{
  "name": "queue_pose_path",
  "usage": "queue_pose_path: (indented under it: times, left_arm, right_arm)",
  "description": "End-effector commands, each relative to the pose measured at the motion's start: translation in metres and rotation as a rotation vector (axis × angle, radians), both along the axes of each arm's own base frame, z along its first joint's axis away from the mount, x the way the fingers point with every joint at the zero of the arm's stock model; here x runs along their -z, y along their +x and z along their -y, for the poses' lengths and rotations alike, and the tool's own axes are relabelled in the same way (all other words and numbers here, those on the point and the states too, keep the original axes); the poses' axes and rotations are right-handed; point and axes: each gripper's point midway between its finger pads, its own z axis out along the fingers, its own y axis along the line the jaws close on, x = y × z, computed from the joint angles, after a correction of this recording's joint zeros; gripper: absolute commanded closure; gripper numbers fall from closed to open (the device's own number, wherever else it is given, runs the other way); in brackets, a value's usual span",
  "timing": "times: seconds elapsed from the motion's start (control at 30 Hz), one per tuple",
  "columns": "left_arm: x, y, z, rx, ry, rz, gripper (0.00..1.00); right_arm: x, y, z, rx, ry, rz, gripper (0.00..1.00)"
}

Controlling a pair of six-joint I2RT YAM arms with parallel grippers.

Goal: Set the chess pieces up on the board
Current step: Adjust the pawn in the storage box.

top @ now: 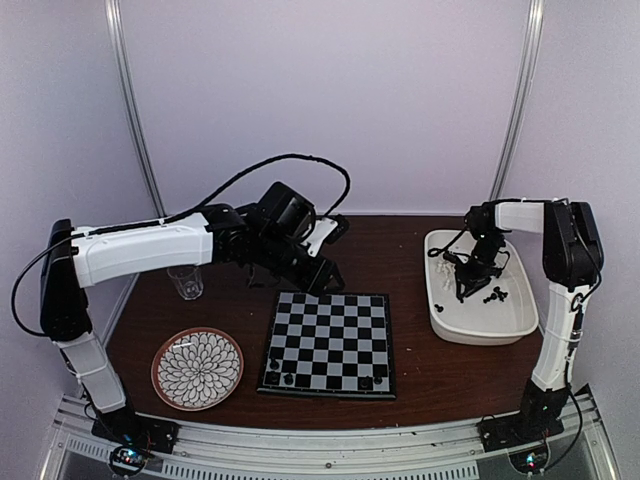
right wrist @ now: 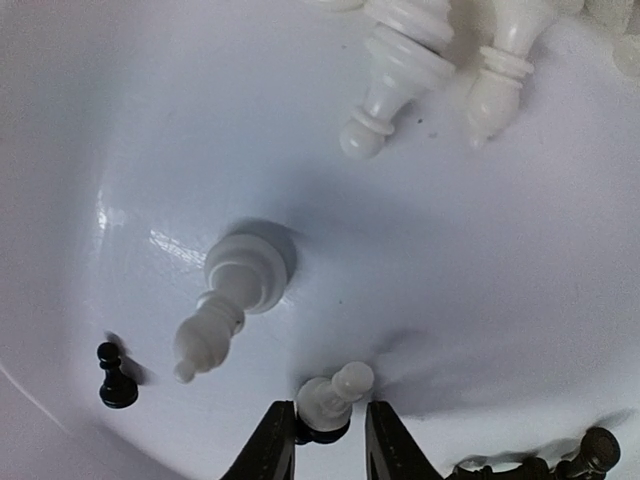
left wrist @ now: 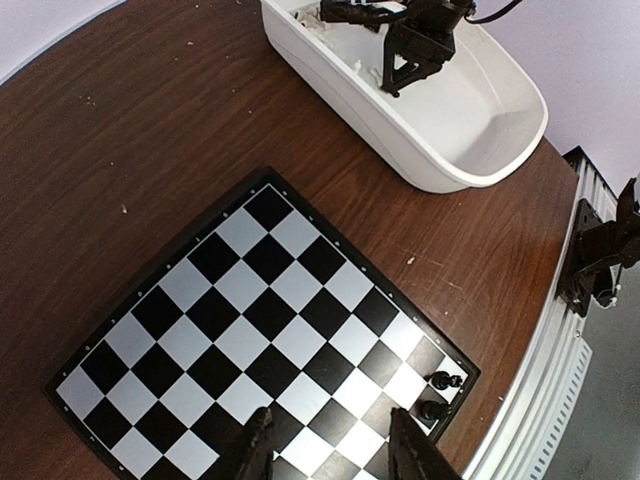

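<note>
Chess pieces [right wrist: 235, 290] (black and white) lie loose inside the white tub [top: 480, 337].

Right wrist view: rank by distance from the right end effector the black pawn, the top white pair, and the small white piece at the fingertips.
1. Small white piece, at the tips of the right end effector.
2. Black pawn, low left.
3. White pair, top right, farthest.

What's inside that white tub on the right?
Loose white chess pieces lying on their sides, a few black ones, and the right gripper reaching in. Its arm hides part of the tub floor.
</note>
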Motion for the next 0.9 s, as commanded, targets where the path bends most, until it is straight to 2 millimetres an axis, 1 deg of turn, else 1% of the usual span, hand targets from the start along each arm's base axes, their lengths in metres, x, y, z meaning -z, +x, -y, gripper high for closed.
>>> queue_pose_path:
  times: [0.0, 0.1, 0.17, 0.23, 0.3, 0.4, 0.47, 0.53, 0.63, 0.67, 0.77, 0.87]
  left_arm:
    - [-0.012, 0.003, 0.011, 0.023, -0.04, 0.026, 0.6]
    - [-0.011, 0.003, 0.011, 0.023, -0.038, 0.026, 0.6]
    - [-0.011, 0.004, 0.012, 0.025, -0.039, 0.026, 0.6]
    - [-0.011, 0.003, 0.012, 0.027, -0.039, 0.025, 0.6]
    - [-0.011, 0.004, 0.012, 0.028, -0.039, 0.027, 0.6]
    - [-0.014, 0.004, 0.014, 0.033, -0.044, 0.033, 0.6]
    - [-0.016, 0.005, 0.014, 0.033, -0.049, 0.04, 0.6]
    - [-0.018, 0.005, 0.017, 0.038, -0.063, 0.044, 0.6]
    - [-0.021, 0.006, 0.023, 0.037, -0.098, 0.042, 0.6]
    - [-0.023, 0.007, 0.026, 0.036, -0.116, 0.04, 0.6]
    - [-0.028, 0.01, 0.038, 0.038, -0.167, 0.02, 0.6]
    - [-0.03, 0.013, 0.053, 0.034, -0.217, -0.021, 0.58]
  right_arm:
    - [0.002, -0.003, -0.003, -0.018, 0.005, -0.007, 0.75]
    - [0.002, -0.003, -0.005, -0.024, 0.012, -0.002, 0.8]
    - [0.001, -0.003, -0.006, -0.027, 0.019, -0.003, 0.87]
    - [-0.003, -0.005, -0.008, -0.025, 0.033, 0.0, 0.92]
    - [-0.012, -0.006, -0.009, -0.023, 0.043, 0.016, 0.95]
    - [-0.035, -0.01, -0.012, -0.026, 0.076, 0.063, 0.96]
    - [-0.052, -0.014, -0.017, -0.044, 0.123, 0.101, 0.96]
    - [-0.064, -0.02, -0.023, -0.076, 0.187, 0.118, 0.97]
    - [-0.07, -0.032, -0.028, -0.117, 0.271, 0.107, 0.98]
    - [-0.072, -0.033, -0.021, -0.108, 0.296, 0.113, 0.98]
    - [-0.073, -0.039, -0.015, -0.104, 0.352, 0.109, 0.98]
    - [-0.086, -0.047, -0.026, -0.135, 0.469, 0.117, 0.97]
